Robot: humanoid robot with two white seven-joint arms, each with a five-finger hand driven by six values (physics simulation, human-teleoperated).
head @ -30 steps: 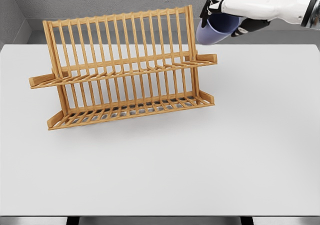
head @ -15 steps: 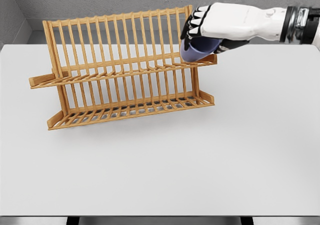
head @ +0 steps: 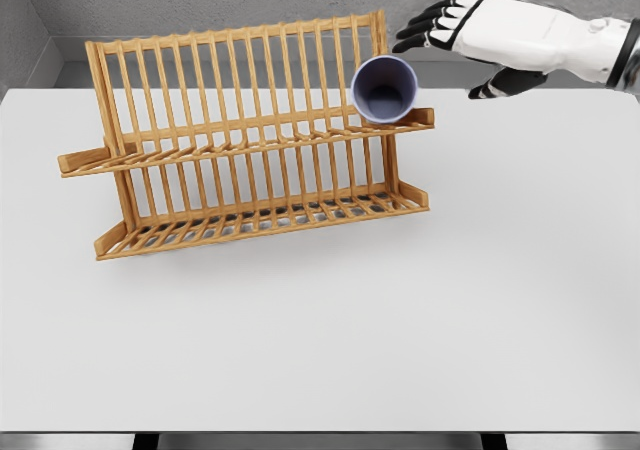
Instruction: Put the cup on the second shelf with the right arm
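Observation:
A purple-blue cup (head: 385, 89) stands on the upper shelf (head: 250, 142) of the wooden dish rack (head: 240, 135), near the shelf's right end, with its open mouth facing up towards me. My right hand (head: 455, 45) hovers up and to the right of the cup, apart from it, fingers spread and holding nothing. Its white forearm runs off the right edge. The left arm does not show.
The rack stands on a white table (head: 400, 320) at the back left, tilted slightly, with a lower shelf (head: 260, 220) beneath the upper one. A grey wall rises behind the table.
My right hand brought the cup down and left onto the upper shelf, let go of it, and drew back to the upper right with its fingers spread.

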